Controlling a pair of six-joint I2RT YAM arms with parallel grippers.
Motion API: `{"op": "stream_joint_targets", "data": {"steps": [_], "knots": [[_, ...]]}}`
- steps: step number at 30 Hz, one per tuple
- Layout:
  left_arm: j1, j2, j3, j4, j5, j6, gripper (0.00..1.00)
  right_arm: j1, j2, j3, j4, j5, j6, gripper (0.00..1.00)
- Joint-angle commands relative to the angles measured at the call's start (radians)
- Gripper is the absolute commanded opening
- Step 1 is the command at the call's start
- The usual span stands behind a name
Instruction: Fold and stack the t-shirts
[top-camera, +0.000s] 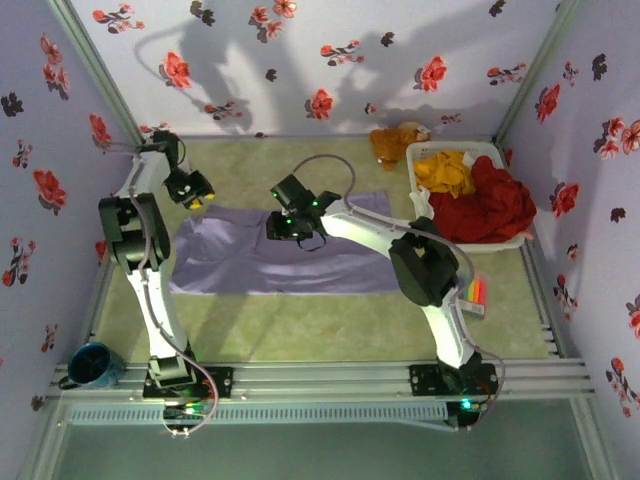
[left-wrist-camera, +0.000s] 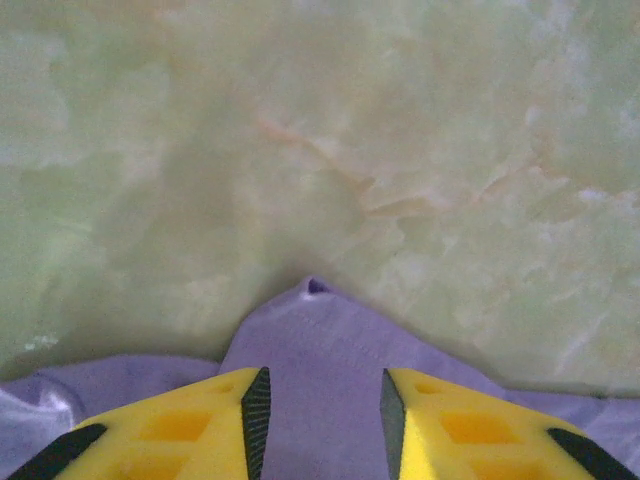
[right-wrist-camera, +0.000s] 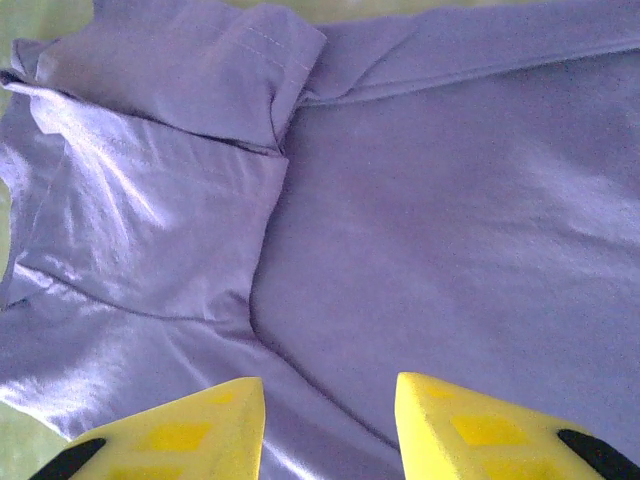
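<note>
Lavender t-shirt (top-camera: 250, 262) spread on bench (left-wrist-camera: 300, 150); left fingers (left-wrist-camera: 180, 428) part-open over corner, right fingers (right-wrist-camera: 470, 425) part-open above cloth, neither gripping.

Basket (top-camera: 418, 176) and plush toy (top-camera: 394, 143) crowd far-right corner.

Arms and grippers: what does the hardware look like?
The left arm and right arm have white links, black joint housings, loose grey cables and small green lights. The left gripper and right gripper have yellow wedge-shaped fingers with black trim.
</note>
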Motion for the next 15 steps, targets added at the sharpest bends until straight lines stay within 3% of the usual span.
{"op": "stream_joint_targets", "data": {"steps": [1, 15], "knots": [[-0.004, 0.049, 0.087, -0.114, -0.083, 0.059, 0.36, -0.026, -0.076, -0.06, -0.004, 0.009, -0.008, 0.4], [-0.03, 0.106, 0.084, -0.095, -0.072, 0.079, 0.36, -0.08, -0.173, -0.167, 0.011, 0.022, -0.009, 0.4]]}}
